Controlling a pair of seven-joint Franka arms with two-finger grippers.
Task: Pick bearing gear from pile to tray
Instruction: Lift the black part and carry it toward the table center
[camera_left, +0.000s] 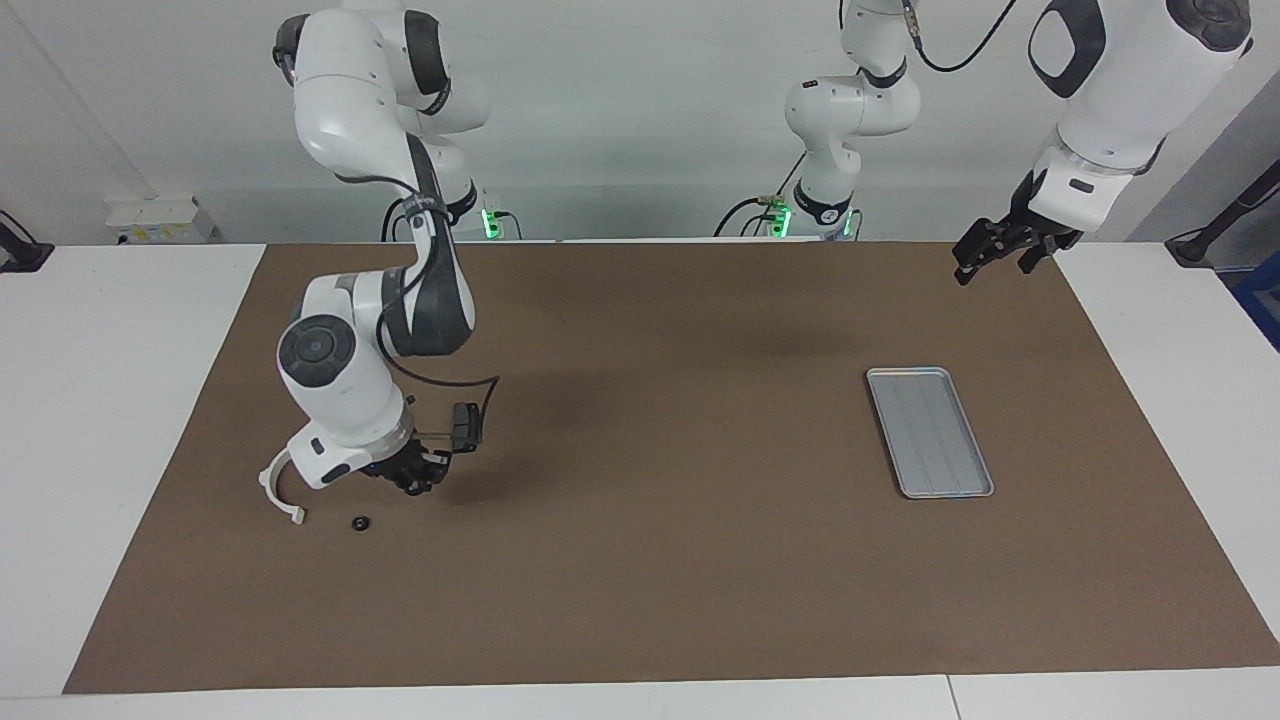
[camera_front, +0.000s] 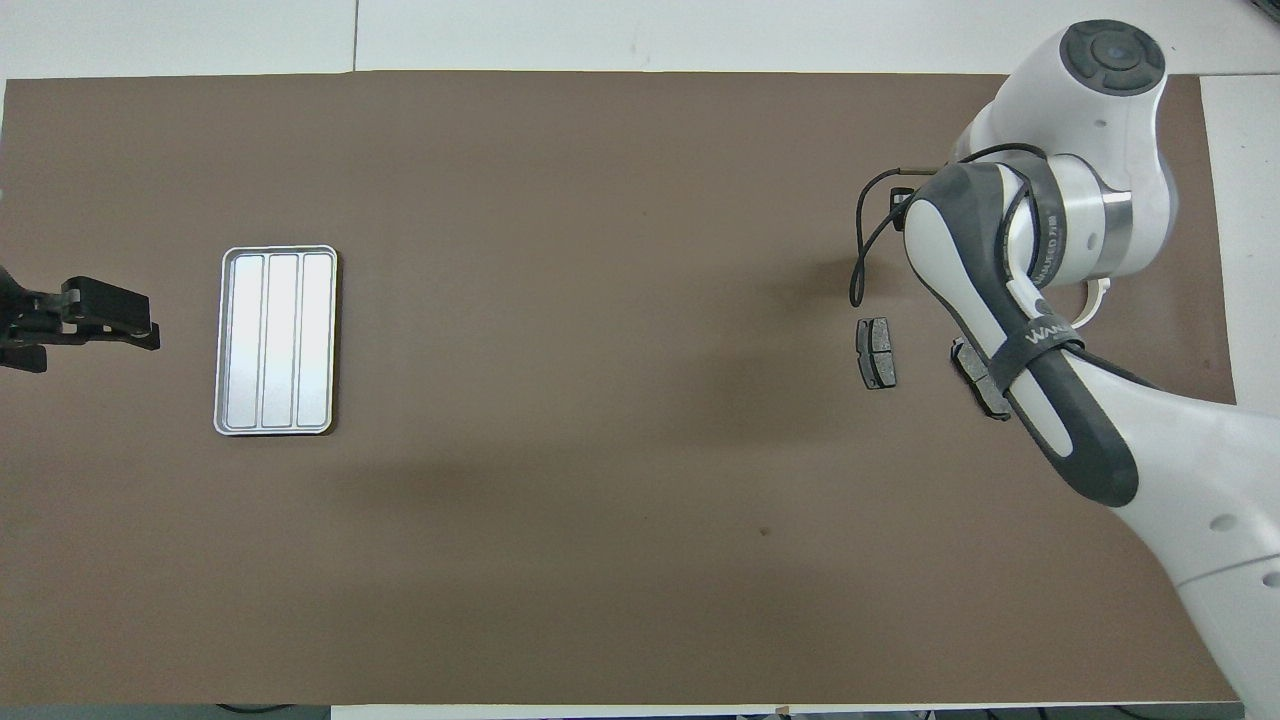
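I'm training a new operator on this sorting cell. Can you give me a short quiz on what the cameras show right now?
1. True or false: the tray already holds a part.
2. Which gripper is over the pile: A) left gripper B) right gripper?
3. Fill in: the small black gear lies on the ____, beside the white half-ring bracket.

Key
1. False; nothing shows in it.
2. B. The left one waits off high up near the tray.
3. Mat.
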